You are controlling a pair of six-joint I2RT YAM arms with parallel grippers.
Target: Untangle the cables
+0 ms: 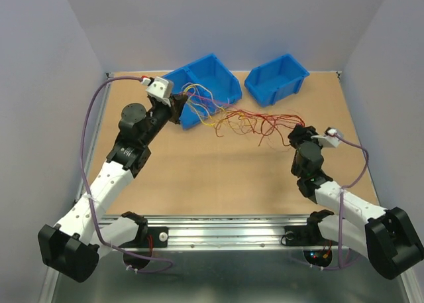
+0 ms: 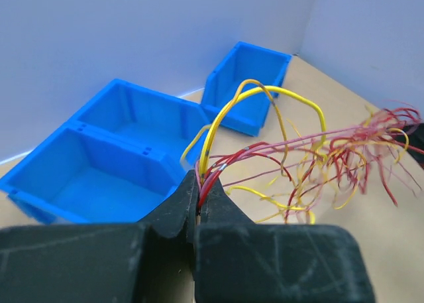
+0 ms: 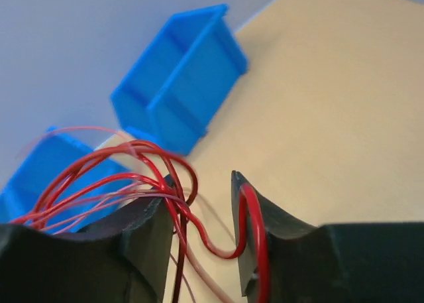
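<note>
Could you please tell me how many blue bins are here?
3. The nearer bin and the farther bin stand side by side at the back left; the third bin stands apart to their right. None seems hidden.

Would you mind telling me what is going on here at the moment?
Two robot arms are untangling a bundle of thin red and yellow cables. The left arm's fingers are shut on one end near the blue plastic bins; the right arm's fingers stand apart, with red strands looped between them.
</note>
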